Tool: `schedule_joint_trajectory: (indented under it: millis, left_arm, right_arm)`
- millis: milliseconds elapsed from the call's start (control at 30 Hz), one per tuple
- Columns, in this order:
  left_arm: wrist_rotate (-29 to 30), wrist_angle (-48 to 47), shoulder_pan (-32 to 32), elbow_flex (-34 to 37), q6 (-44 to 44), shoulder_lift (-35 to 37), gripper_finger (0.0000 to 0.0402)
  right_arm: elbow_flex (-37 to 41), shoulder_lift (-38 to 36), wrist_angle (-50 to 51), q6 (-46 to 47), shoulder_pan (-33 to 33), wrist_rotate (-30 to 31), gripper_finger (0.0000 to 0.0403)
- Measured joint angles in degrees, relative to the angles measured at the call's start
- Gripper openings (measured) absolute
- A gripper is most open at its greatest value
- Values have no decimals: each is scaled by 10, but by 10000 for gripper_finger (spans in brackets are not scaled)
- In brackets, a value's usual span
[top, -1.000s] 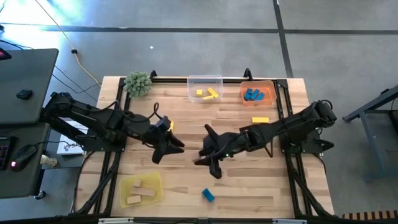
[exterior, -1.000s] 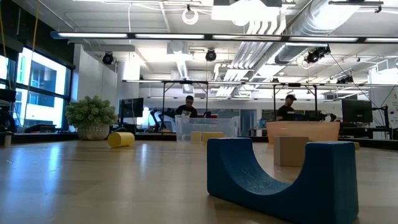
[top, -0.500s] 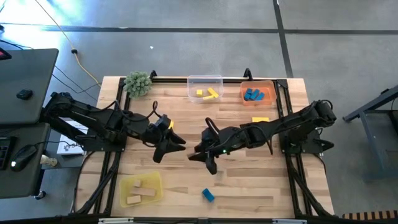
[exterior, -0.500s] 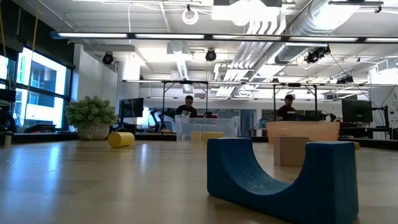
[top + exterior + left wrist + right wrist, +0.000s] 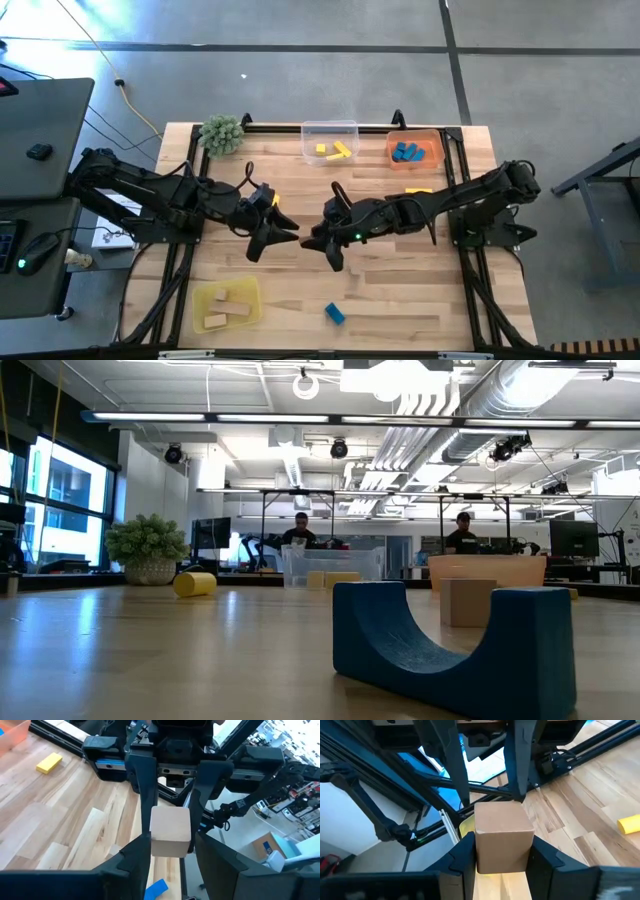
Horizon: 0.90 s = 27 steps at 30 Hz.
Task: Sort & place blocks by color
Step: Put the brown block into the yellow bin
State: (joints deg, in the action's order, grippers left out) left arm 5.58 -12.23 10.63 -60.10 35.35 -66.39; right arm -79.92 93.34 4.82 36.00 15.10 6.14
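Observation:
A plain wooden cube hangs above the table's middle, where my two grippers meet tip to tip. My right gripper is shut on it. My left gripper is open, and its fingers stand close on either side of the cube's other end. In the high view the grippers hide the cube. A blue arch block lies near the front edge. A yellow bar lies at the right, and a yellow block lies by my left arm. My right gripper pinches the cube's two opposite sides between its two fingers. The fingers come nearly level from the table's right. The cube is lifted clear of the table and juts out past the fingertips. Whether my left gripper's fingers touch the cube, I cannot tell.
At the far edge stand a clear tray with yellow blocks and an orange tray with blue blocks, with a green plant to their left. A yellow tray with plain wood blocks sits front left. The low view shows another wooden cube.
My right gripper has gone toward the far edge and a little toward the table's left, up to my left gripper. It has rolled about its own line on the way.

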Motion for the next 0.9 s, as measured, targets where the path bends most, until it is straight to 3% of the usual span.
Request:
schedule_joint_trajectory:
  millis: [267, 600, 900]
  left_arm:
    - [-1, 3, -2, 0, -16, 0, 142]
    - [48, -1, -5, 0, -36, 0, 143]
    - [32, -3, -25, 0, -50, 1, 143]
  right_arm:
    - [1, 0, -29, 2, -6, -1, 106]
    - [1, 0, -30, 15, -17, -1, 106]
    - [1, 0, -27, 15, -20, 12, 106]
